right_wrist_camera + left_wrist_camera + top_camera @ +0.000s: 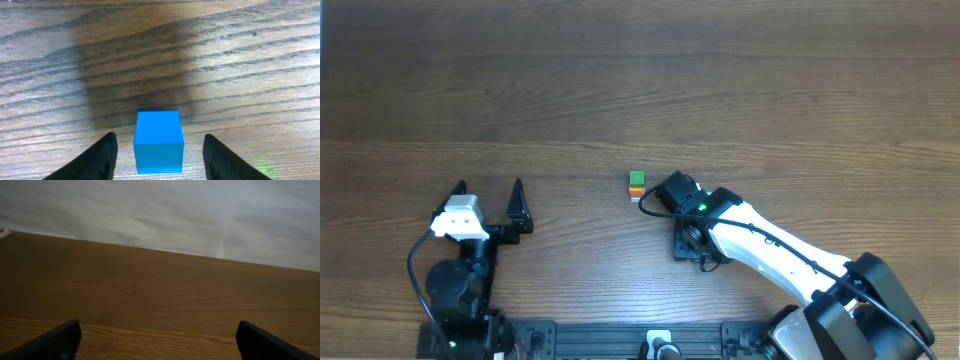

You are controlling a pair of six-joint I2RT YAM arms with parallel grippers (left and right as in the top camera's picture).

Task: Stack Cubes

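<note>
Two right gripper [159, 150] fingers, apart, flank the blue cube [158, 136] at lower centre; lower squarely before you close. Left gripper [488, 187] fingers: apart too.

The desk [620, 80] is shown in brown wood, lined all over with darker grain. A blue cube [158, 142], plain and bright, is seen in the right wrist view. In the top view a green cube [637, 178] is seen, with a little orange and white at its lower edge. The left claw [488, 186] is coloured black, and its wrist block [458, 215] white. The right claw [158, 150] is black too. The right arm [770, 245] is clad in white, and a small green light [701, 208] is lit on it.
</note>
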